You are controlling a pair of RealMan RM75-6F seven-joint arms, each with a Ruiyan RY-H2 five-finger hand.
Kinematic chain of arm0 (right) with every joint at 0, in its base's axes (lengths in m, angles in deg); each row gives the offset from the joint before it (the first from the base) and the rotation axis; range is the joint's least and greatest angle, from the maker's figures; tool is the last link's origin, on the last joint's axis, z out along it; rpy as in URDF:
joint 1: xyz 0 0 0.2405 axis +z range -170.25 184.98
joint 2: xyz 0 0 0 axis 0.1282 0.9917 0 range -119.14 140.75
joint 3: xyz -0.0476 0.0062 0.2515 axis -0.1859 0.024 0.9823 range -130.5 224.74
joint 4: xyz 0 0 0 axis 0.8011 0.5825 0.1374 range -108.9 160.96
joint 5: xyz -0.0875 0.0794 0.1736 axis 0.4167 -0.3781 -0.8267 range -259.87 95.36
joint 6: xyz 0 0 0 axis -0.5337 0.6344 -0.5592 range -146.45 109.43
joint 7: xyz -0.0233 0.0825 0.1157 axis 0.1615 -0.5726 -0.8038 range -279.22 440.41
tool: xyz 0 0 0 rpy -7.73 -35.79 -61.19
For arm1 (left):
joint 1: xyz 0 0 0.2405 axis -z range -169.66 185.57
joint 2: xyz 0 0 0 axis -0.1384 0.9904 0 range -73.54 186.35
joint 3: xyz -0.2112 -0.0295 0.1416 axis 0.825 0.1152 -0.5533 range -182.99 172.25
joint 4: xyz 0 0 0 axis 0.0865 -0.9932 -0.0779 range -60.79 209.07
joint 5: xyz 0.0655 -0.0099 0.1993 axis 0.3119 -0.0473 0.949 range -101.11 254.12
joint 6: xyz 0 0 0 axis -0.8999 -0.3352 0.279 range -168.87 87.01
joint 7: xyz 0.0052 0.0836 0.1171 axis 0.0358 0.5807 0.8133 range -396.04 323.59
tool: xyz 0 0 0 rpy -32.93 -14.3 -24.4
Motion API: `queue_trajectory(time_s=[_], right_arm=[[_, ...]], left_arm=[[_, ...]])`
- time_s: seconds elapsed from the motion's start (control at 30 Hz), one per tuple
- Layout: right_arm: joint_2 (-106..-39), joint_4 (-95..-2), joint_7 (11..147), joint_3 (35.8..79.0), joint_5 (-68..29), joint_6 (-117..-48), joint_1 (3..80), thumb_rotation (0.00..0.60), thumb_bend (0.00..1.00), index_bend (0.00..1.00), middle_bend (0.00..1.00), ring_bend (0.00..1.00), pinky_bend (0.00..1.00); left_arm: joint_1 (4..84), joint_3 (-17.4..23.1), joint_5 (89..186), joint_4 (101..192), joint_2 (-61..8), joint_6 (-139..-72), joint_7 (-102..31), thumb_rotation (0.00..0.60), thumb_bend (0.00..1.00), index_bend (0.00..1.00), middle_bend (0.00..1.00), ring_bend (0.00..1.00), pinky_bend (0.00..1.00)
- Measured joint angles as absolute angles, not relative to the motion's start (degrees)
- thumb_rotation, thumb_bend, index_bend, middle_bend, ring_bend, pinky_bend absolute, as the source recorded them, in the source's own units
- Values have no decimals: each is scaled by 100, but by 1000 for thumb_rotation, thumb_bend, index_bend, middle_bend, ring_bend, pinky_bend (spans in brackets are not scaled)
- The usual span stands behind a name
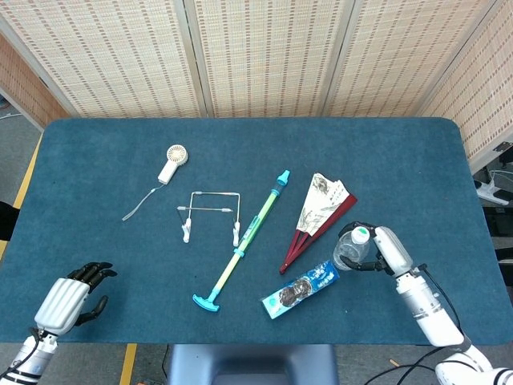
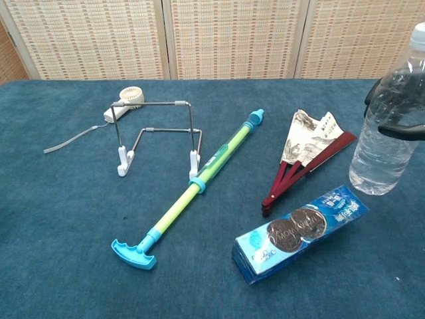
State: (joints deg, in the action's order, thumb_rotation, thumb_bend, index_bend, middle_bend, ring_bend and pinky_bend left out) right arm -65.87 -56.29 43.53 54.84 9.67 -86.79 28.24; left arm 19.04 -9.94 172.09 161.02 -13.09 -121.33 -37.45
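At the right of the table (image 1: 96,132), near the front edge, a clear water bottle (image 1: 349,248) standing upright with its white cap on, clasped around its middle by the right hand (image 1: 383,250). Black fingers (image 2: 400,131) wrapped across the front of the bottle in the chest view (the rest of that hand out of frame there), so plainly clamped on it, not merely resting beside it. A grip at mid-height probably chosen to keep a tall, light, part-filled bottle from tipping; whether its base sits on the cloth or hangs just above it, hard to tell. Just in front of the bottle and to its left, a blue packet of biscuits (image 1: 300,288) lying flat and slanted, near the bottle's foot but seemingly apart from it. Behind the packet, a folding fan (image 1: 317,217) half spread, its dark red ribs gathered toward the robot. Further left, a long green and blue water squirter (image 1: 242,243) laid on a diagonal with its handle toward the front edge. Beside it a bent wire stand (image 1: 211,212) on white feet, and beyond that a small white handheld fan (image 1: 171,162) with its wrist cord trailing. Far off at the front left corner, the left hand (image 1: 74,293) resting low with fingers loosely curled and apart, holding nothing, well clear of every object.
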Motion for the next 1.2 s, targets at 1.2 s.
queue_trajectory(time_s=[1.2], right_arm=[[-6048,-5808,934,5334,774,-8961,3024,600,652,809,735,600,559]], left_arm=[[1927,-1002,17142,16159,-1294,-11996,-3617,600,430,291,231,193,382]])
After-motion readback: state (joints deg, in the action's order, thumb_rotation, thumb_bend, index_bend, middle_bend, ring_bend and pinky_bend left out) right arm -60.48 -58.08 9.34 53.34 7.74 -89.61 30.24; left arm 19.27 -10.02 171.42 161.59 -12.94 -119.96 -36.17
